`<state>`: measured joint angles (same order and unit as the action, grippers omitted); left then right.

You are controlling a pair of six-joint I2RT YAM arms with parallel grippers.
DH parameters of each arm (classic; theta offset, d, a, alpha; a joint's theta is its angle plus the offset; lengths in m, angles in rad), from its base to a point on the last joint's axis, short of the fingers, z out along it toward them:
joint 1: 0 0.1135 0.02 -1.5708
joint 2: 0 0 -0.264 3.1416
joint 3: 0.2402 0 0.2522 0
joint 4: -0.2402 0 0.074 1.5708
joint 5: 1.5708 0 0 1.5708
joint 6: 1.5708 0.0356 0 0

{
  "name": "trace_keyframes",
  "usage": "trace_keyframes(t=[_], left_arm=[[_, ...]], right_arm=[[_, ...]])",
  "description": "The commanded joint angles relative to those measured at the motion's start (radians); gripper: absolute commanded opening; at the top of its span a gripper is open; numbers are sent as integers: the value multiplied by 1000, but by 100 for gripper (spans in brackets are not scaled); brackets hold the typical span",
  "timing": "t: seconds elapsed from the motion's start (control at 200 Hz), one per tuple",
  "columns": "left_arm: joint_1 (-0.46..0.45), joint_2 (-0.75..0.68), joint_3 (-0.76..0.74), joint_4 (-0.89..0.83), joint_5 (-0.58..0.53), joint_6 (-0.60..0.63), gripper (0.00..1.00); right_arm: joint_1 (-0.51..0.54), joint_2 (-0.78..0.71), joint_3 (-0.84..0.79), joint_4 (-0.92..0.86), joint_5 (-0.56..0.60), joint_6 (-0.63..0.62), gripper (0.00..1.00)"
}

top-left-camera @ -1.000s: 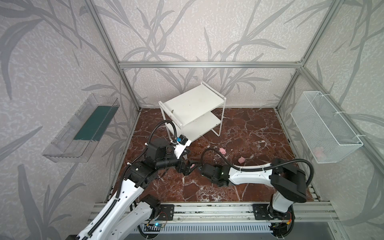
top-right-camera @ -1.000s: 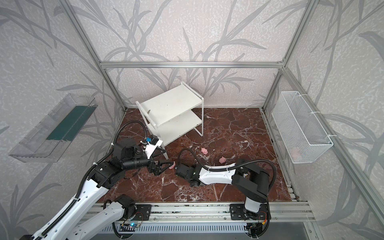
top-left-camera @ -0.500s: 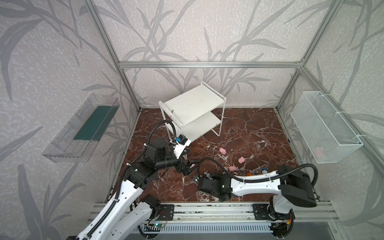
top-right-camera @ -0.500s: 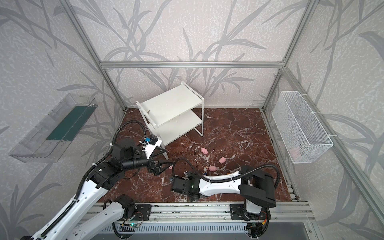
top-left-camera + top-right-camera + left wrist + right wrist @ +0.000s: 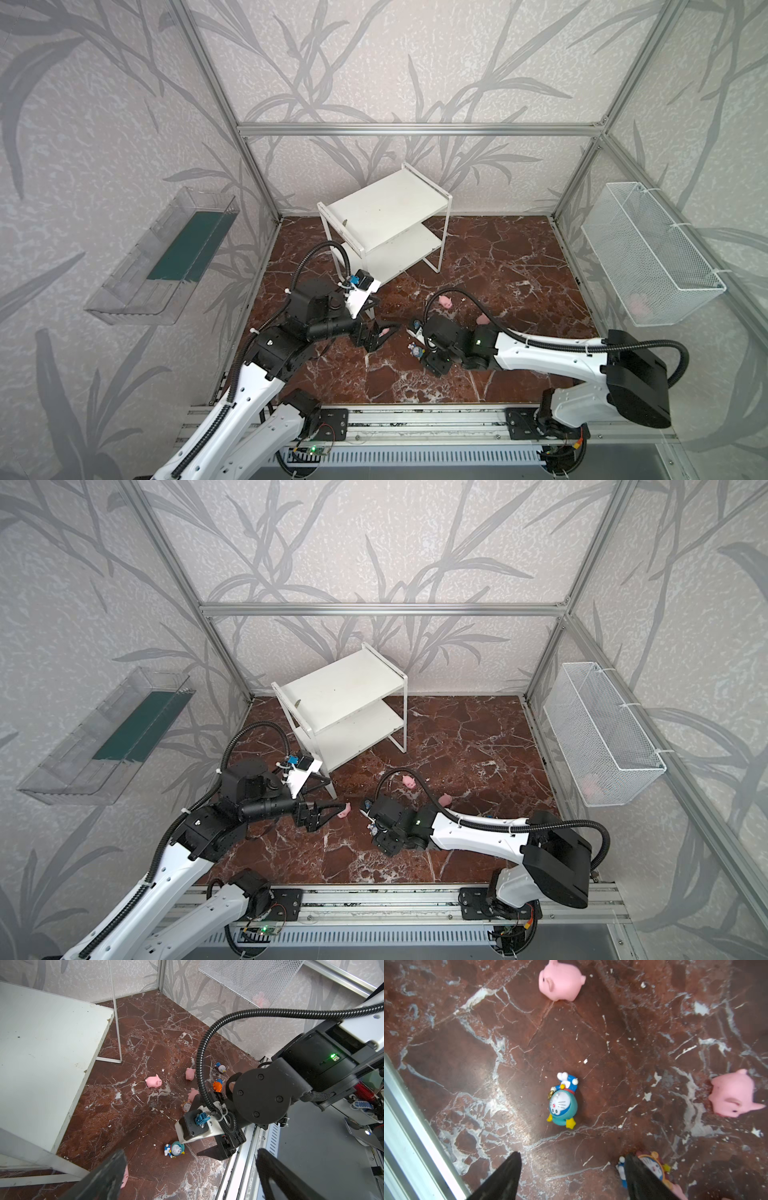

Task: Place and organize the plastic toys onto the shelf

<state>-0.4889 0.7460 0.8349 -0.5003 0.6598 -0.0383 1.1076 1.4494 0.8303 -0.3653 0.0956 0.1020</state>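
Note:
The white shelf [image 5: 386, 208] [image 5: 340, 688] [image 5: 41, 1043] stands at the back left of the marble floor, with nothing on either board. The plastic toys lie scattered on the floor. My right gripper [image 5: 571, 1176] [image 5: 428, 357] hangs open just above the floor, a blue figurine [image 5: 563, 1101] [image 5: 174, 1149] [image 5: 415, 352] lying ahead of its tips. An orange-rimmed figurine [image 5: 654, 1167] sits partly behind one finger. Pigs [image 5: 560, 982] [image 5: 733, 1095] [image 5: 446, 301] [image 5: 482, 320] lie further off. My left gripper [image 5: 191, 1165] [image 5: 380, 332] is wide open and holds nothing; a pig [image 5: 124, 1176] [image 5: 345, 810] peeks out beside one finger.
More figurines [image 5: 217, 1085] [image 5: 220, 1068] lie behind the right arm's cable. A wire basket [image 5: 648, 257] with something pink inside hangs on the right wall. A clear bin [image 5: 162, 257] hangs on the left wall. The metal rail [image 5: 415, 424] borders the front.
My right gripper has moved only a little, and its jaws have opened. The left arm has stayed put.

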Motion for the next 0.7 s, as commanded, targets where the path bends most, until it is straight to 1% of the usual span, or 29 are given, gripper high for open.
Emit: trace_keyframes(t=[0.0, 0.11, 0.21, 0.28, 0.3, 0.455, 0.58, 0.62, 0.695], left_arm=[[0, -5, -2, 12, 14, 4, 99], [0, -9, -5, 11, 14, 4, 99], [0, -11, -5, 10, 10, 3, 99], [1, -11, -6, 9, 12, 3, 99], [0, -10, -6, 9, 12, 3, 99], [0, -13, -6, 13, 14, 3, 99], [0, -12, -6, 14, 16, 3, 99], [0, -13, -8, 13, 16, 3, 99], [0, -11, -10, 17, 16, 2, 99]], right_arm=[[-3, 45, 17, -33, -56, 4, 78], [-19, 110, 38, -13, -70, 10, 78], [-60, 161, 46, 30, -94, 33, 78], [-77, 179, 47, 53, -90, 54, 78], [-110, 183, 49, 58, -89, 56, 78], [-185, 221, 77, 75, -77, 69, 78], [-245, 266, 118, 77, -88, 56, 78], [-256, 291, 133, 74, -87, 48, 78], [-271, 294, 151, 57, -71, 35, 78]])
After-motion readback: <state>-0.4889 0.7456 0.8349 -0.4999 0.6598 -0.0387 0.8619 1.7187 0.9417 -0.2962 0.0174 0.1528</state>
